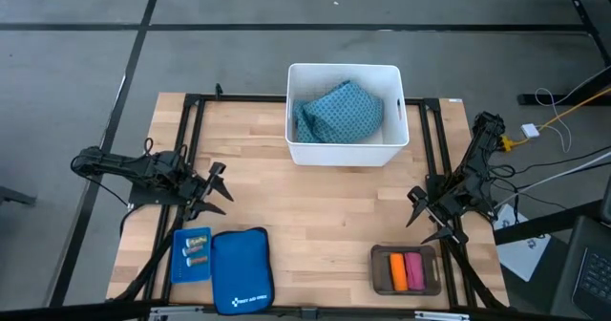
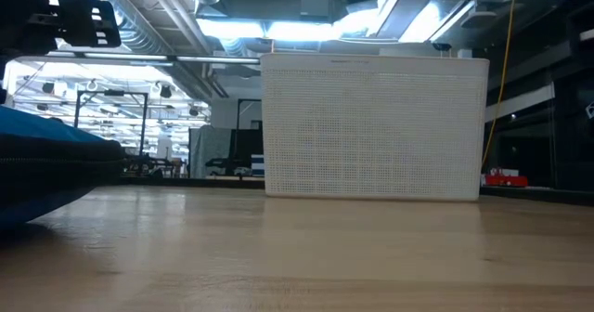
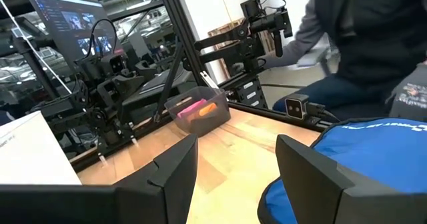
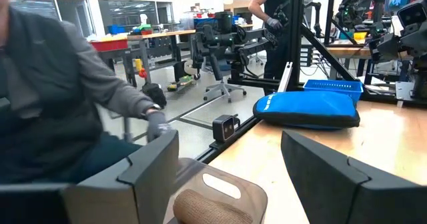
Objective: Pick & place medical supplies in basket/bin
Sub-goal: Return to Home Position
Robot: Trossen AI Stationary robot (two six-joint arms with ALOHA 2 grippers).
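Inside the white bin (image 1: 344,154), the teal cloth bundle (image 1: 339,111) lies soft and crumpled, filling most of the floor. To home cleanly, I'd draw both arms back away from the bin without sweeping anything. The left gripper (image 1: 218,189) and right gripper (image 1: 420,216), flanking the bin's near side, are both part open and empty.

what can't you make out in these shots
Low view: the wall of the white bin hides everything inside it.
High view: the teal cloth bundle hides anything beneath it.
High view: the vials are too small to read.
Left wrist view: the edge cuts off the blue pouch.
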